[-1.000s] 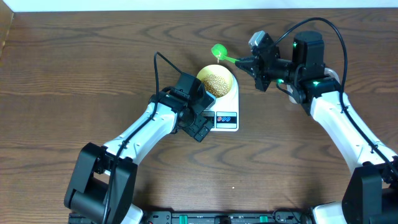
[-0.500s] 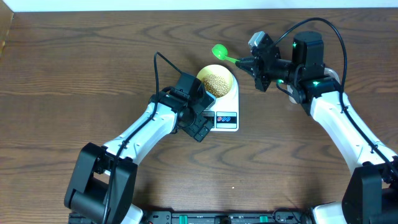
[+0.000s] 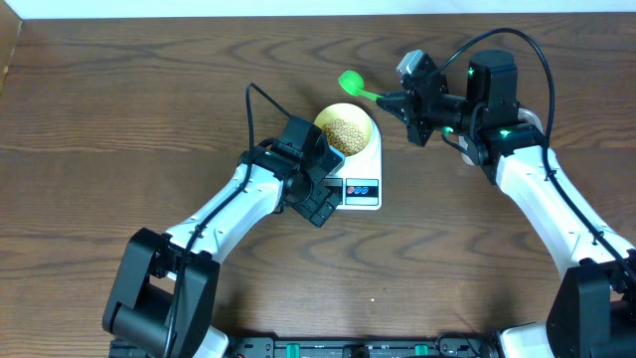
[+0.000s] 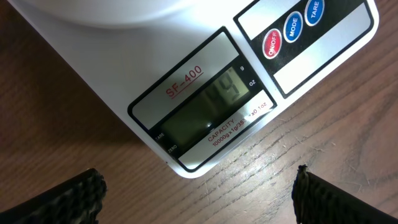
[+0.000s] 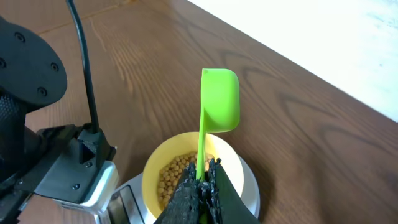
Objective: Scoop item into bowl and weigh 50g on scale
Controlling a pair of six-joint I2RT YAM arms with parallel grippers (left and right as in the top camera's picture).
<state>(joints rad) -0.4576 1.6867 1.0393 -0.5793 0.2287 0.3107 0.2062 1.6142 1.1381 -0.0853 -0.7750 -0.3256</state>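
The pale-yellow bowl (image 3: 346,128) holds tan beans (image 3: 345,131) and stands on the white scale (image 3: 362,189) at mid-table. My right gripper (image 3: 399,100) is shut on the handle of a green scoop (image 3: 350,81), whose head hangs beyond the bowl's far rim. From the right wrist, the scoop (image 5: 219,99) looks empty above the bowl (image 5: 151,174) and beans (image 5: 176,175); the gripper (image 5: 203,180) pinches its handle. My left gripper (image 3: 316,205) is open beside the scale's display end. Its fingertips (image 4: 68,199) frame bare wood below the display (image 4: 205,109); the gripper (image 4: 199,205) holds nothing.
The red and blue buttons (image 4: 292,28) sit at the scale's near end. My left arm's black wrist and cable (image 5: 37,93) stand close to the bowl's left side. The table's far edge meets a white surface (image 3: 298,8).
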